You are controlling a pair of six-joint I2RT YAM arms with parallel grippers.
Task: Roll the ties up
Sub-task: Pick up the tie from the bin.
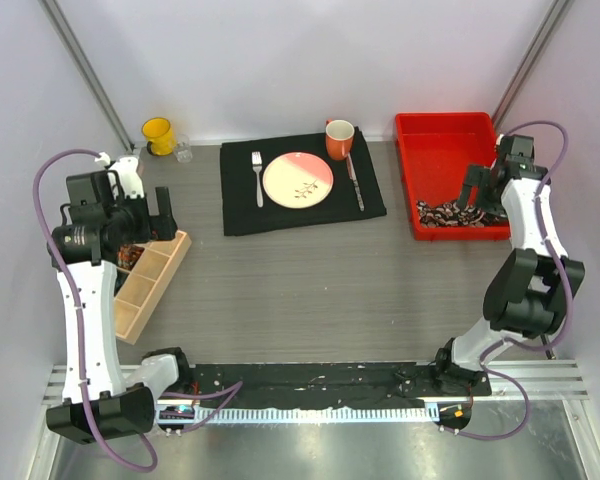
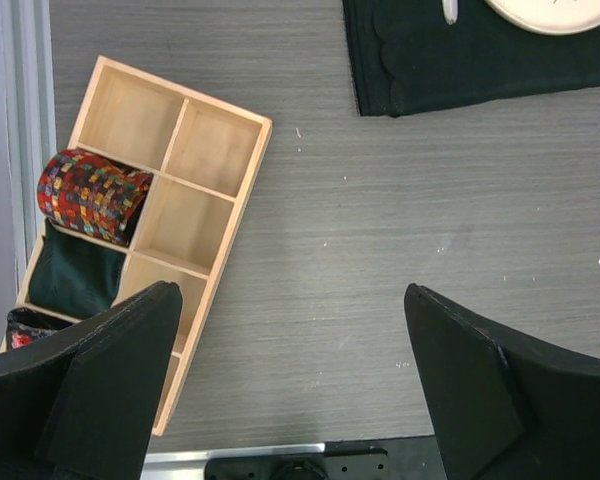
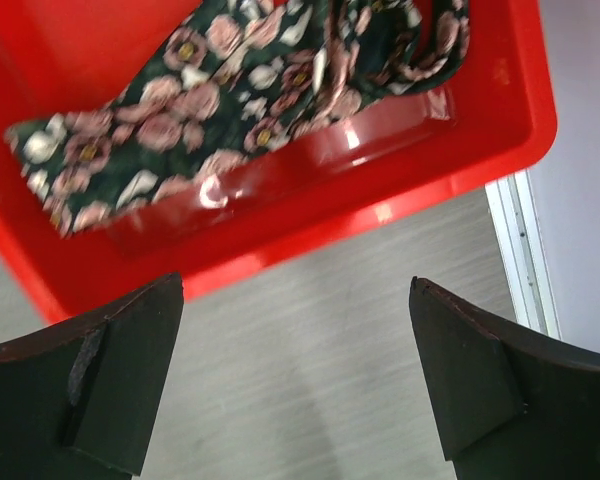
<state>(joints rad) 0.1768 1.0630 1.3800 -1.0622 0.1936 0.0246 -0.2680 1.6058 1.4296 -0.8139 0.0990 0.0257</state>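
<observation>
A floral tie [image 1: 440, 213] lies at the near end of the red bin [image 1: 440, 150].

Top camera overlooks whole table [image 1: 300, 290], wrist cameras face down, close

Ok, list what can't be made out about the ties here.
Floral tie in red bin: right wrist view, rest cut off by top edge.
Wooden tray, nearest compartments: left wrist view, behind left gripper.
Tray contents: top view, partly covered by left arm.
</observation>
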